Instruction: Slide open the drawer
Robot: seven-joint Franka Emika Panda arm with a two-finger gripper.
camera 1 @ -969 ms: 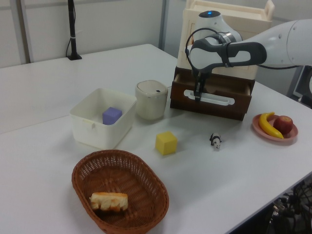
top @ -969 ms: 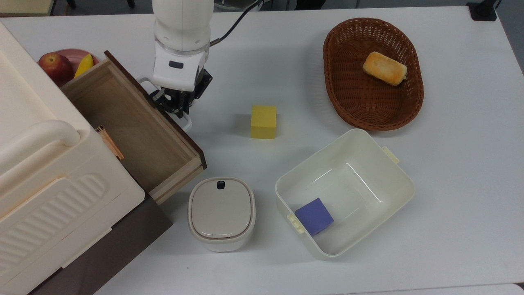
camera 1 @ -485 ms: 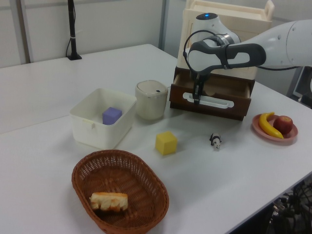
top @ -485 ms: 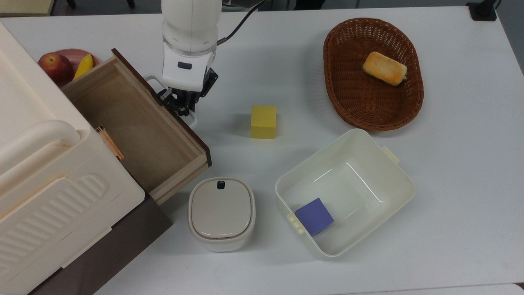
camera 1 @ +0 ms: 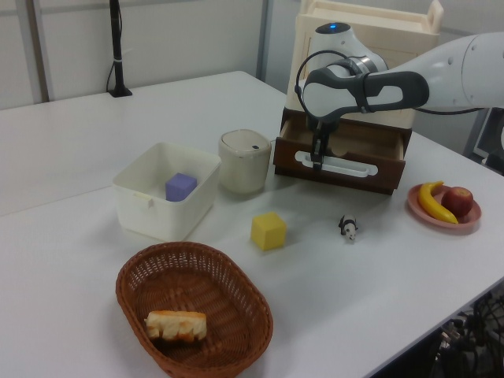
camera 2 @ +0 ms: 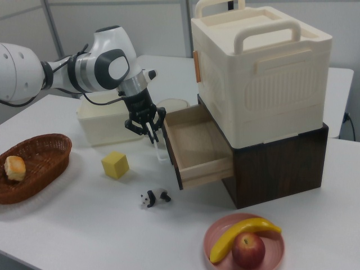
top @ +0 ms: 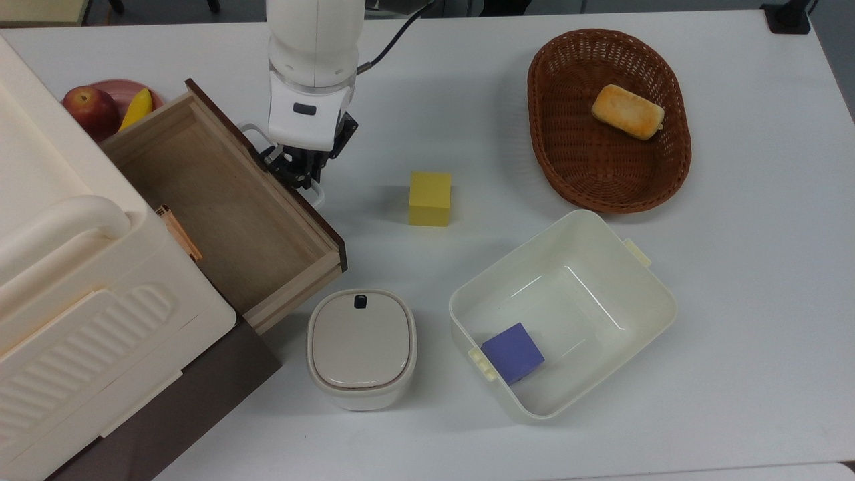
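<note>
One drawer (top: 220,207) stands pulled well out of the dark brown cabinet base (camera 2: 281,163), beneath the cream plastic box (camera 2: 261,67) stacked on that base. The drawer is a shallow light-wood tray with a dark front panel; its inside is bare wood. A white loop handle (camera 1: 340,162) runs along the front panel.

The gripper (top: 298,175) hangs from the white arm (camera 1: 441,75) directly at the drawer front, pointing downward. Its jaws are drawn narrow around the white handle, gripping it off-centre, towards the end nearer the cream pot.

Relative to the drawer:
- A yellow block (top: 430,198) sits on the white table (top: 748,267) in front of the panel, well apart from it.
- A lidded cream pot (top: 361,347) stands just beside the drawer's corner at the top view's lower end.
- A cream tub (top: 641,280) holding a purple block (top: 512,352) lies beyond the pot.
- A wicker basket (top: 554,153) with a piece of bread (top: 627,111) lies farthest off.
- A pink plate (camera 2: 225,247) with an apple (camera 2: 248,250) and a banana (camera 2: 242,232) sits beside the drawer's other end.
- A small black-and-white toy (camera 2: 153,198) lies on the table near the front panel.
</note>
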